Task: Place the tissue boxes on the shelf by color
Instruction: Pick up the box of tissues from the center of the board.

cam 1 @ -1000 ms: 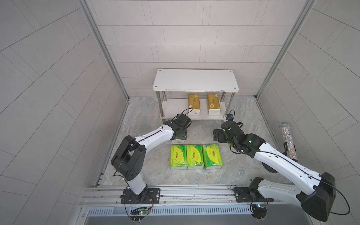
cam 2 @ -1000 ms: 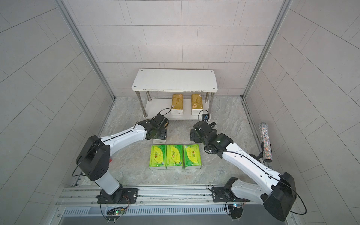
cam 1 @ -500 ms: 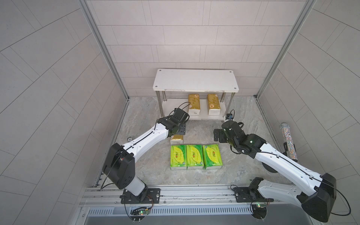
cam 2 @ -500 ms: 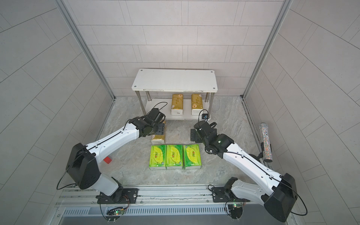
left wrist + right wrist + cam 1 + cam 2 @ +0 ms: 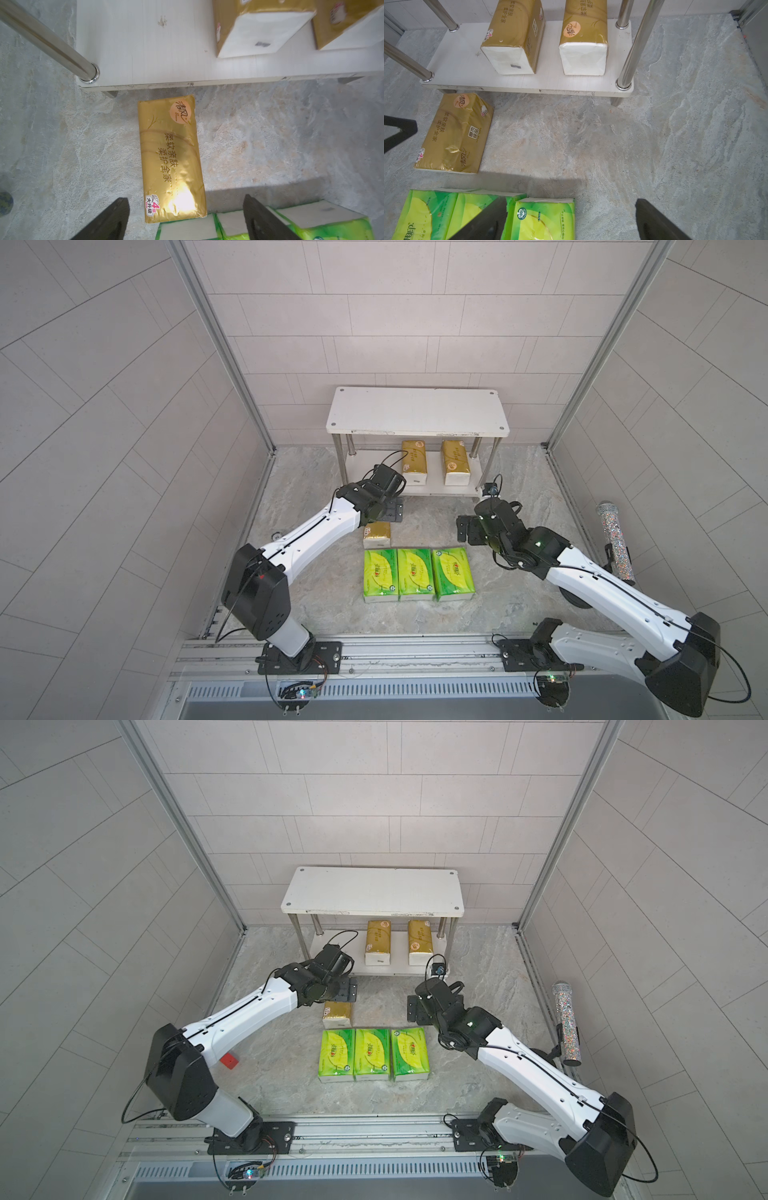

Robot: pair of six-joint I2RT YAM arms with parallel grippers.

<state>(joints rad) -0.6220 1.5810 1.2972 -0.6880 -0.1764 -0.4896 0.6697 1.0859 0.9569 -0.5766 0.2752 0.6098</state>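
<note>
Floor: grey marbled stone slab [image 5: 436, 522] inside pale tiled walls; everything I am working with stands on it.
Shelf: small two-tier white-board rack on shiny metal legs [image 5: 417, 410], set against the back wall.
Shelved packs: two gold-brown soft tissue packs [image 5: 414, 461] [image 5: 455, 461] lie on the rack's lower board [image 5: 463, 62], toward its right edge. Their long axes run back to front, white ends facing my arms.
Loose pack: third gold-brown tissue pack [image 5: 171, 158] lies flat on the slab, just before the lower board's front edge, near its left corner. Its long axis points at the rack. Whether its near end touches the green row, I cannot tell.
Green row: three bright green-and-yellow leaf-print tissue packs [image 5: 380, 578] [image 5: 415, 577] [image 5: 452, 576] lie side by side, touching, long axes parallel to the loose pack's.
Left arm: stretched forward, wrist tipped down over the loose pack. The left gripper [image 5: 185, 198] has its jaws spread wider than the pack, gripping nothing.
Right arm: reaching forward. The right gripper [image 5: 570, 199] hovers over bare slab beside the green row, jaws wide apart and empty.
</note>
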